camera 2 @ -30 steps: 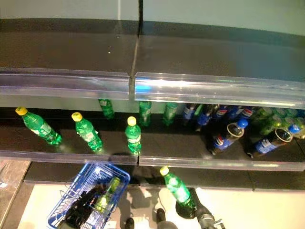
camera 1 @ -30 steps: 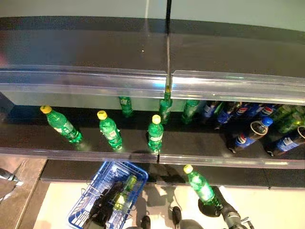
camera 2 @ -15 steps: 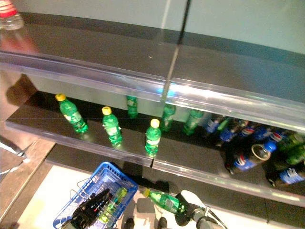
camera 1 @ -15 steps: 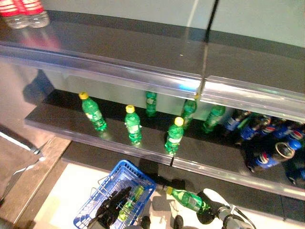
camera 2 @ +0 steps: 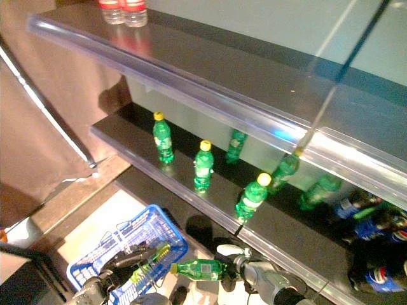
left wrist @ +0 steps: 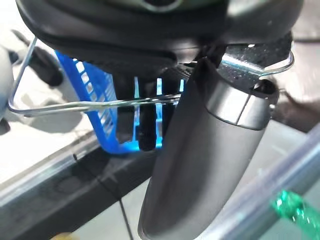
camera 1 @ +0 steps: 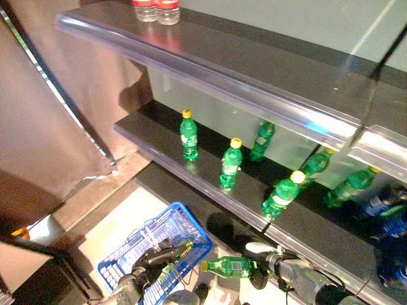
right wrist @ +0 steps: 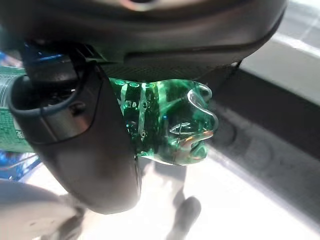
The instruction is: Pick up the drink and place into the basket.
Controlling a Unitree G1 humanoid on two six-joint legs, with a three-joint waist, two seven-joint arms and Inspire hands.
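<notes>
My left hand (camera 1: 151,258) is shut on the thin wire handles (left wrist: 95,104) of the blue basket (camera 1: 194,222), which hangs low at the left, off the floor. A green bottle (camera 2: 150,257) lies inside the basket under the hand. My right hand (camera 1: 266,271) is shut on the base of another green bottle with a yellow cap (camera 1: 229,265). It holds this bottle on its side, cap pointing at the basket's right rim, just beside it. The right wrist view shows the thumb (right wrist: 85,145) curled round the bottle's green base (right wrist: 170,125).
A dark shelf (camera 1: 210,190) behind the basket carries upright green bottles (camera 1: 230,162), with dark blue-labelled bottles (camera 1: 381,204) at its far right. The upper shelf (camera 1: 254,76) has a clear front lip and red-labelled bottles (camera 1: 156,9). A brown panel (camera 1: 44,127) stands at the left.
The camera has swung left, shifting the whole scene. My right hand has tipped its green bottle from upright to lying flat and brought its cap close to the basket's rim.
</notes>
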